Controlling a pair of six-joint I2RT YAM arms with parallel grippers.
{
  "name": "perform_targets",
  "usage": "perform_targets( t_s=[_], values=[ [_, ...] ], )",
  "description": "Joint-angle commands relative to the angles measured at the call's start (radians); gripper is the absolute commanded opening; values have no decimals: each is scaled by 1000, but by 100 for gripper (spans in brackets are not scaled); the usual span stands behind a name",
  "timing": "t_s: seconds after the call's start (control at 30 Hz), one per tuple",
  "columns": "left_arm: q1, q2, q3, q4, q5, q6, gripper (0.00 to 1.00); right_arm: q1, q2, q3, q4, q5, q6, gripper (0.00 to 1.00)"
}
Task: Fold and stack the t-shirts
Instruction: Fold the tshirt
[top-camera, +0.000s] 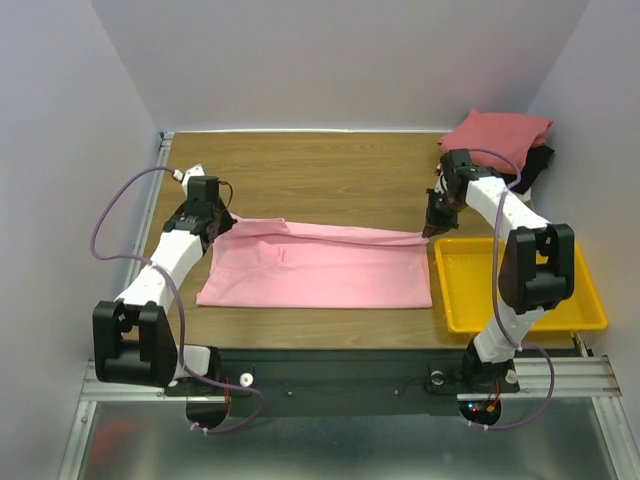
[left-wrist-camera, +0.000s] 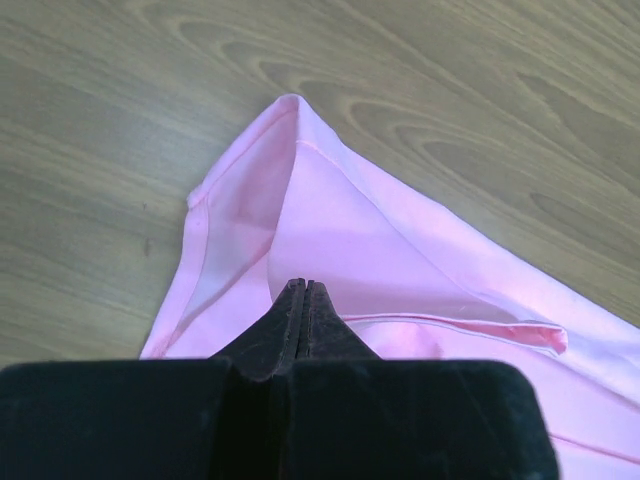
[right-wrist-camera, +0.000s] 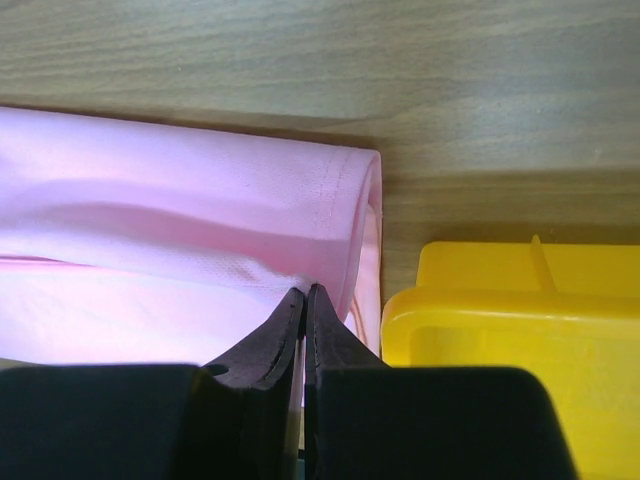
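Observation:
A light pink t-shirt (top-camera: 320, 275) lies spread across the middle of the wooden table. Its far edge is pulled into a taut line between my two grippers. My left gripper (top-camera: 222, 224) is shut on the shirt's far left corner. In the left wrist view the fingertips (left-wrist-camera: 303, 286) are pressed together over pink cloth (left-wrist-camera: 400, 260). My right gripper (top-camera: 431, 231) is shut on the far right corner, where its tips (right-wrist-camera: 306, 292) pinch a fold of pink cloth (right-wrist-camera: 180, 200). A folded dusty red t-shirt (top-camera: 497, 135) rests on a black one (top-camera: 537, 162) at the back right corner.
A yellow plastic tray (top-camera: 460, 280) sits at the near right, its left rim almost touching the pink shirt's right edge. In the right wrist view the tray (right-wrist-camera: 510, 340) is just right of my fingers. White walls enclose the table on three sides.

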Motion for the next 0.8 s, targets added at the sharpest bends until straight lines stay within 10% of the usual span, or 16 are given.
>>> perform_targets(
  t_s=[0.0, 0.77],
  values=[
    [-2, -113, -53, -8, -8, -27, 0, -2, -52, -21, -6, -14, -13, 0],
    [-8, -341, -247, -58, 32, -67, 0, 12, -124, -127, -12, 6, -21, 0]
  ],
)
